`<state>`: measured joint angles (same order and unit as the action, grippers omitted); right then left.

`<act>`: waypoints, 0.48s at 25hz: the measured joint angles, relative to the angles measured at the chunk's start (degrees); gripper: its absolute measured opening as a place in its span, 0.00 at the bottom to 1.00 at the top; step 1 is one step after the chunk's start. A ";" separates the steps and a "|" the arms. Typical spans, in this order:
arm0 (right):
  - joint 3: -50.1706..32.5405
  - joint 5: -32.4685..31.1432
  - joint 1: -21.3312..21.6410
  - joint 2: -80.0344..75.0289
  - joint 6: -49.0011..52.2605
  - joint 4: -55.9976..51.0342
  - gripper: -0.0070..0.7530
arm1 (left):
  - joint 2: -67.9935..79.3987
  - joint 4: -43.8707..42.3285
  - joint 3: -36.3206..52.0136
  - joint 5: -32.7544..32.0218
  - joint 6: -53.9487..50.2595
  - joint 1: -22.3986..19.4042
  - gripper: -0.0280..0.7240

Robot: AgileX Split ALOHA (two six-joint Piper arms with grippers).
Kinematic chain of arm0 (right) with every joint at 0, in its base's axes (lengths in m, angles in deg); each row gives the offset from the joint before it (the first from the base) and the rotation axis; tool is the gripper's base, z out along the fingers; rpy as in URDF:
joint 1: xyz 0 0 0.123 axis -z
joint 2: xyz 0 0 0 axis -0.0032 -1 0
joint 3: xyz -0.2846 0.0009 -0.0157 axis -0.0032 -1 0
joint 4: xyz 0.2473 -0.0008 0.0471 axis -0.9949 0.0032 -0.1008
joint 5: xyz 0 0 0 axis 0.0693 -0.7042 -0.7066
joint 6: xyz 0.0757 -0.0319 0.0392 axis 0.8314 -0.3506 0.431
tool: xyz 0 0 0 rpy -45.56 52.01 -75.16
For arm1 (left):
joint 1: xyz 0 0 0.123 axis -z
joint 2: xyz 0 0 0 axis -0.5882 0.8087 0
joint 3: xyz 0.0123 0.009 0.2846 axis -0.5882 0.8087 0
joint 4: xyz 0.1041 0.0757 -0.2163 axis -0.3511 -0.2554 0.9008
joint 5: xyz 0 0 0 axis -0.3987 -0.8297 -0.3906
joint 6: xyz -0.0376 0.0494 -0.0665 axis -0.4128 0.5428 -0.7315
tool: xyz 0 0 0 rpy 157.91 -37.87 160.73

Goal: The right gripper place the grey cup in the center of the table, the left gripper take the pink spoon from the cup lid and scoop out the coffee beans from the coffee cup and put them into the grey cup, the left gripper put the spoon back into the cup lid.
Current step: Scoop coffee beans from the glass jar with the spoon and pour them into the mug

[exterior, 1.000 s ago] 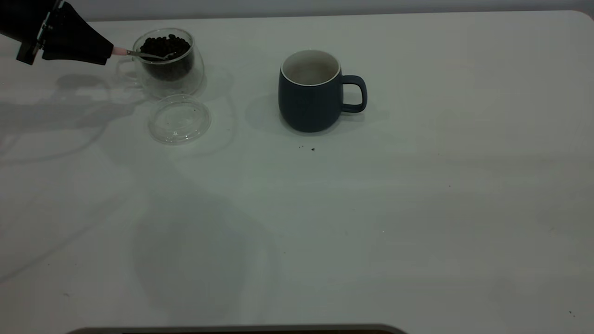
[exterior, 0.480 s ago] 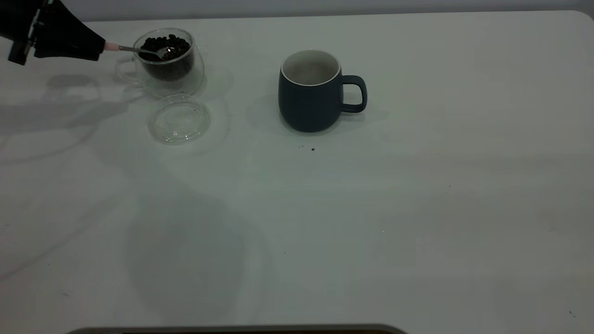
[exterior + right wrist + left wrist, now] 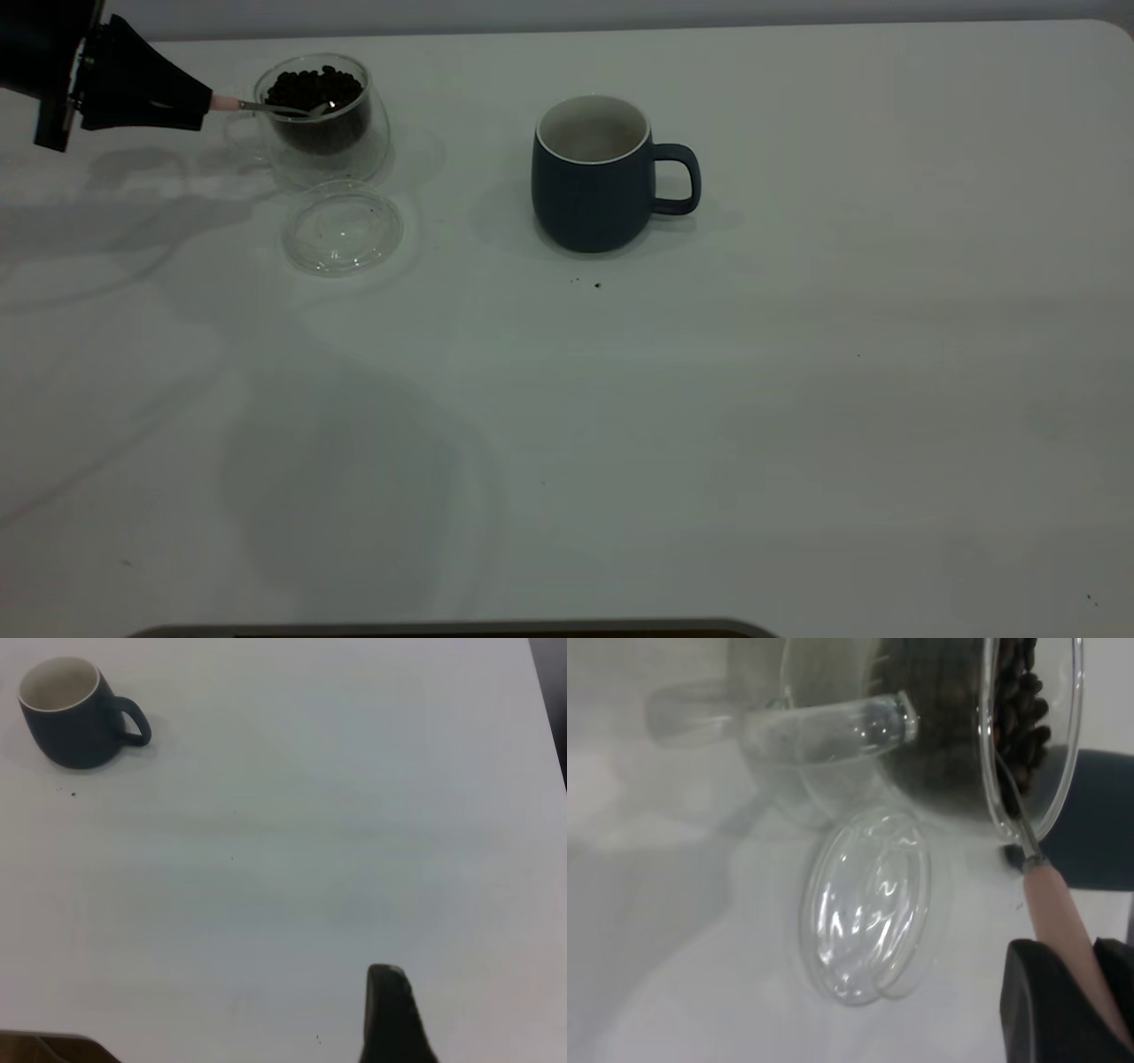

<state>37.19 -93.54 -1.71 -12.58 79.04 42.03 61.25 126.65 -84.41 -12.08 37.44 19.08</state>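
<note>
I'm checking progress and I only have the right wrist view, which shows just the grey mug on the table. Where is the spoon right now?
Observer: The left gripper holds the pink spoon by its handle, with the spoon's bowl inside the coffee cup.
Operator: Any beans on it?
Observer: I can't tell. The bowl lies on the coffee beans that fill the cup.
Operator: And the lid?
Observer: The cup lid lies flat on the table, just camera-side of the coffee cup, with no spoon on it.
</note>
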 joint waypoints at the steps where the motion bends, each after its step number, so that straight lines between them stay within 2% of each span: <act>1: 0.00 0.00 0.00 0.00 0.00 0.00 0.68 | 0.06 0.76 0.00 -0.08 0.00 0.00 0.20; 12: 0.00 0.00 0.00 0.00 0.00 0.00 0.68 | 0.06 2.26 0.00 -1.70 -0.68 -1.09 0.20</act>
<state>37.19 -93.54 -1.71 -12.58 79.04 42.03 61.31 128.92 -84.41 -13.78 36.76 17.99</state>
